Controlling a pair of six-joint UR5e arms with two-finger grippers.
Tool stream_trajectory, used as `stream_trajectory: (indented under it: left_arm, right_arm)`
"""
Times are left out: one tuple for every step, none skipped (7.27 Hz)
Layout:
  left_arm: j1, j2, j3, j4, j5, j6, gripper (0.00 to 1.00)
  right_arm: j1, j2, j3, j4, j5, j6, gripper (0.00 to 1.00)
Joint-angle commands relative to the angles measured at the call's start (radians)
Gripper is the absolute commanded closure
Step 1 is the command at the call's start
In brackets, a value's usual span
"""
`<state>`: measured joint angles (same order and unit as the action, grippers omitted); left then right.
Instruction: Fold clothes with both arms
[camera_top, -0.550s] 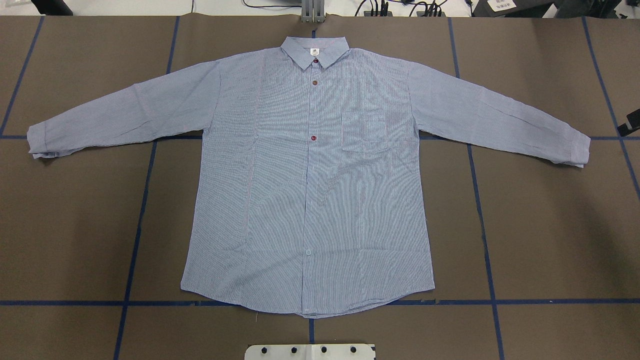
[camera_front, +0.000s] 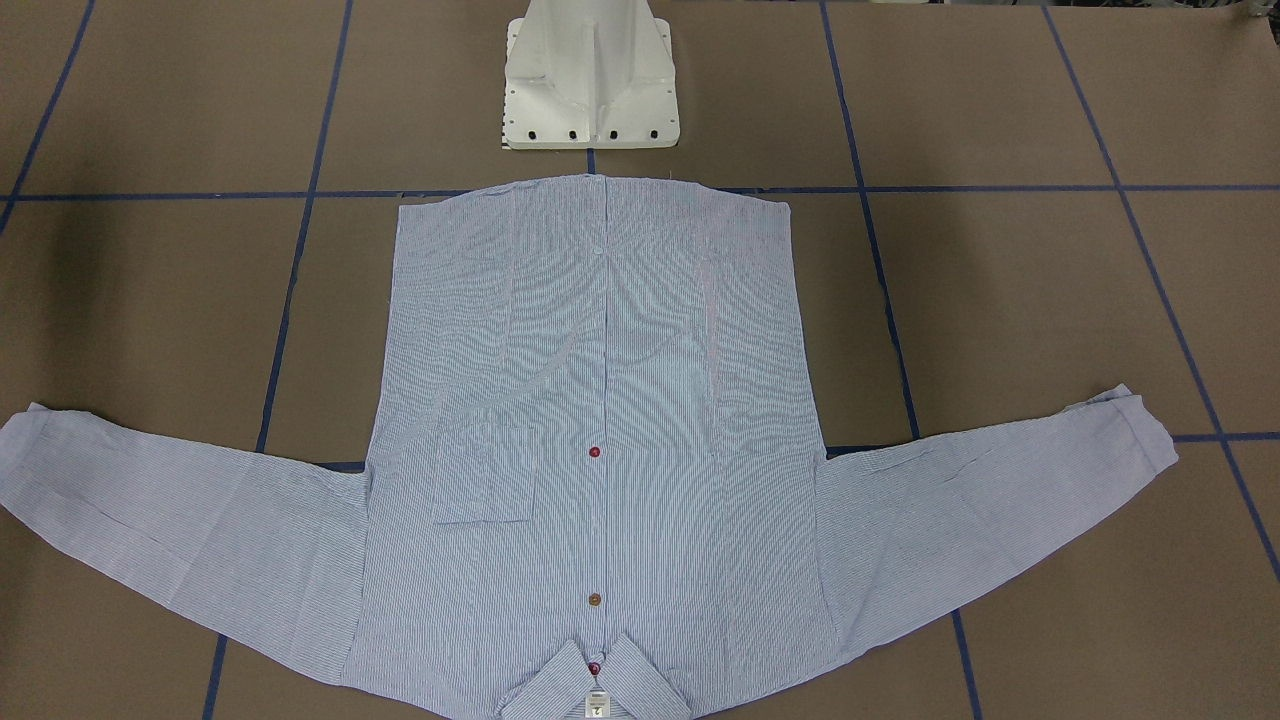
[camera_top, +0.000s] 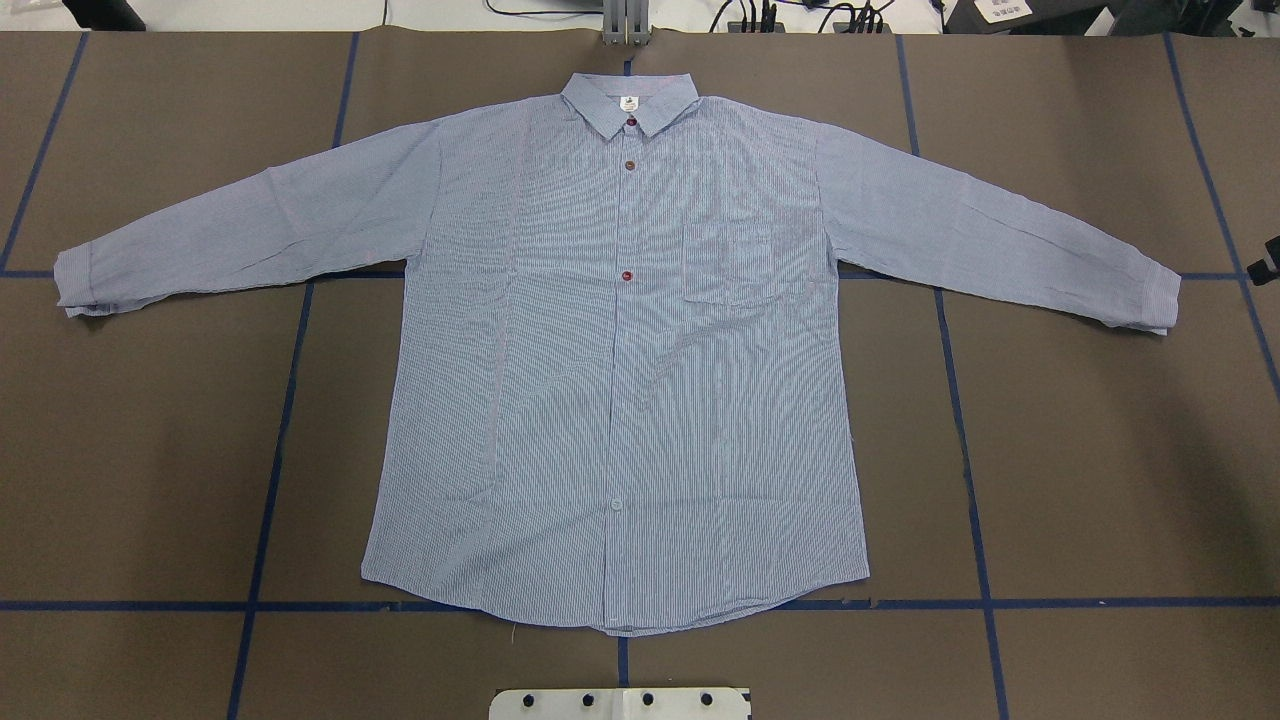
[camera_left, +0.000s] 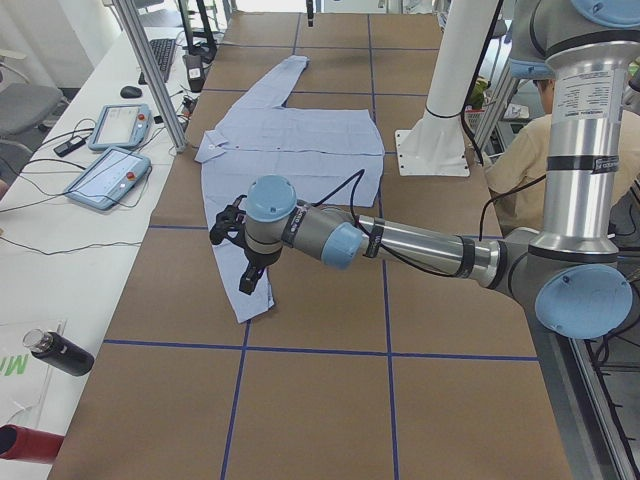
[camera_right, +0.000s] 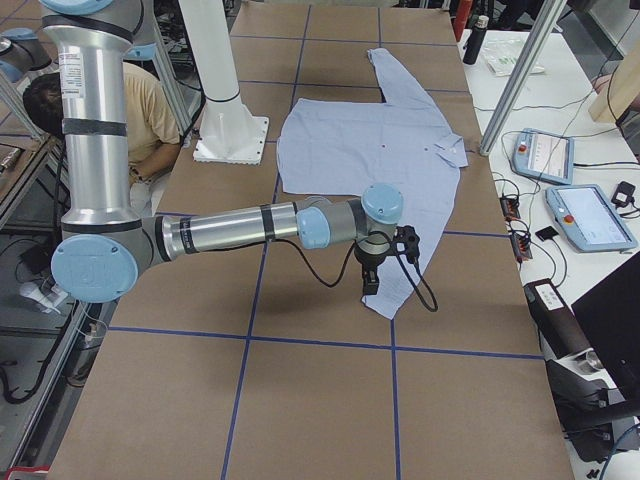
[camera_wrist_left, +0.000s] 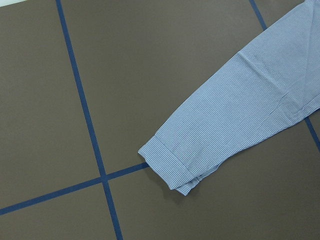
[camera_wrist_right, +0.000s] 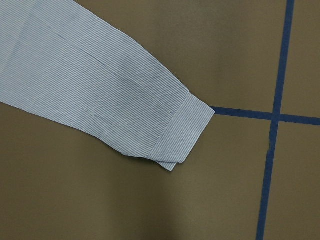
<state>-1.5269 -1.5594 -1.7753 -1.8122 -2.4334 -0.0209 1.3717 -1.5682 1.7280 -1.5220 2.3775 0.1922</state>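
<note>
Hovering left pincer (camera_left: 247, 281), right pincer (camera_right: 369, 283) over cuffs of flat shirt (camera_top: 620, 400) for paired grasp; both open.

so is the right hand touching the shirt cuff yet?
Apart. The overhead view shows bare table between the right hand and the shirt cuff.

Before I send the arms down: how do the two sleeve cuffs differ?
The left cuff has a rumpled lower corner, with cloth bunched at its end; the right cuff lies smoother, with only a thin under-layer peeking out. The blue tape line slips under the left cuff a little in from its corner, but meets the right cuff right at a corner. Both lie on the brown table and are the same striped blue cloth.
</note>
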Motion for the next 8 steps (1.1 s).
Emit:
stream_trajectory:
  left_arm:
    - [0.001,0.001,-0.001,-0.001,0.004,0.003,0.01]
    - [0.001,-0.001,-0.003,-0.003,0.004,-0.001,0.01]
    - [0.001,-0.001,-0.001,-0.001,0.002,-0.002,0.01]
    - [0.001,-0.001,-0.003,-0.003,0.001,-0.002,0.01]
    - [0.001,-0.002,-0.007,-0.003,-0.001,-0.002,0.01]
    - [0.001,-0.002,-0.009,-0.003,-0.001,-0.004,0.01]
    - [0.001,-0.002,-0.012,-0.003,-0.001,-0.004,0.01]
    - [0.001,-0.002,-0.012,-0.003,-0.001,-0.002,0.01]
  right_arm:
    - [-0.003,0.057,-0.063,0.0,0.002,0.009,0.0]
    - [-0.009,0.135,-0.165,0.012,0.005,0.01,0.0]
    - [-0.035,0.175,-0.3,0.157,0.006,0.027,0.0]
    - [-0.04,0.181,-0.427,0.35,0.006,0.153,0.0]
    - [-0.078,0.181,-0.482,0.538,-0.003,0.402,0.0]
    - [-0.11,0.18,-0.475,0.618,-0.001,0.66,0.0]
    - [-0.126,0.162,-0.473,0.661,-0.001,0.759,0.01]
    - [-0.141,0.14,-0.476,0.671,-0.003,0.8,0.01]
